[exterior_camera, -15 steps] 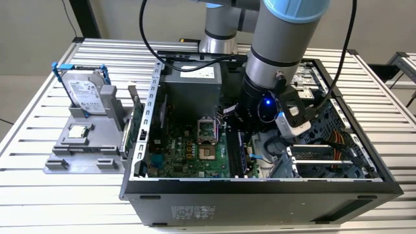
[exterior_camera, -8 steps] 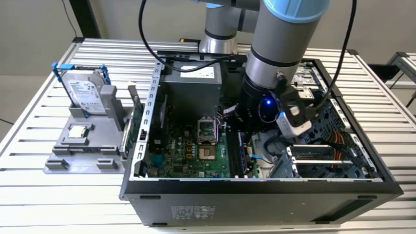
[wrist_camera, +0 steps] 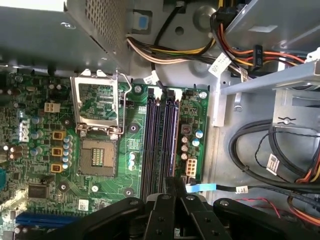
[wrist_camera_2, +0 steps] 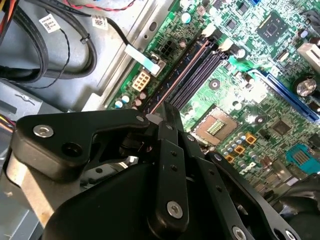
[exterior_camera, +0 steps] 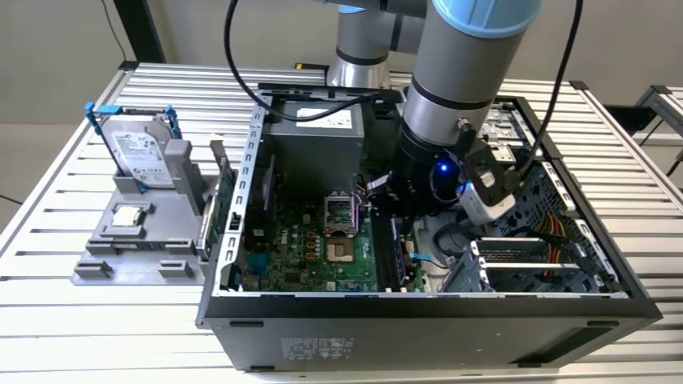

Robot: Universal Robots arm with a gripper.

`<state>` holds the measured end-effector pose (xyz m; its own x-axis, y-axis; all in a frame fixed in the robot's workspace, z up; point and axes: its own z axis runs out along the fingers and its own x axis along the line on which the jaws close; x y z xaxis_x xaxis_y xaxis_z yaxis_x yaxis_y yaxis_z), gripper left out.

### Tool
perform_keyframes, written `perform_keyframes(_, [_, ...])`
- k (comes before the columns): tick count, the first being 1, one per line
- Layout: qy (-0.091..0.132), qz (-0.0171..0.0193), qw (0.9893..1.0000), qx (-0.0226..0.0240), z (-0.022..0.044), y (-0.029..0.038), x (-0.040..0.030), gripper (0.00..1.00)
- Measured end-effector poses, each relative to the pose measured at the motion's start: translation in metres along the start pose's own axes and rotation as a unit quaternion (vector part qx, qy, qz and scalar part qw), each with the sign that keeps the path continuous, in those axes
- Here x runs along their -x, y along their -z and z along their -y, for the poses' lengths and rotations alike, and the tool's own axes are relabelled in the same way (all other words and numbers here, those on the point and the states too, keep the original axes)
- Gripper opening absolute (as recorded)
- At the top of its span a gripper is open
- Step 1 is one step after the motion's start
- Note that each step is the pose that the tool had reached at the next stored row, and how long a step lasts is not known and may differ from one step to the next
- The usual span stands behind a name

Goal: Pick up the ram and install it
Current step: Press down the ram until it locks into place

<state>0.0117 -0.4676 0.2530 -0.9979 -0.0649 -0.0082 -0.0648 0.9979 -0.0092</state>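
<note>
1. At the exterior view's left, a hard drive (exterior_camera: 141, 156) with a white printed label stands on a grey holder (exterior_camera: 101, 268).
2. Beneath is a slatted metal table (exterior_camera: 64, 160).
3. Further right, an open computer case (exterior_camera: 427, 336) carries a white sticker (exterior_camera: 317, 347).
4. Inside it, the gripper (wrist_camera_2: 167, 112) has its fingers drawn together over the memory slots (wrist_camera: 150, 145).
5. A thin strip there seems to be the ram (wrist_camera_2: 177, 75); whether they pinch it, I cannot tell.

**Metal, plastic and circuit board inside an open computer case**

The table (exterior_camera: 64, 200) is ribbed, matt silver metal. The computer case (exterior_camera: 427, 328) has dull dark-grey metal walls. Its motherboard (wrist_camera: 132, 150) is glossy green circuit board with smooth black plastic memory slots (wrist_camera: 160, 145). The gripper (wrist_camera: 172, 192) is matt black metal with shiny screw heads.
</note>
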Motion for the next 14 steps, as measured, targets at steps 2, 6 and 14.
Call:
perform_keyframes(2, [0.004, 0.0000, 1.0000, 0.0000, 0.0000, 0.0000, 0.0000, 0.00])
perform_keyframes(6, [0.012, 0.0001, 0.9999, 0.0001, 0.0000, 0.0000, 0.0000, 0.00])
perform_keyframes(14, [0.030, 0.0003, 0.9996, 0.0002, 0.0000, 0.0000, 0.0000, 0.00])
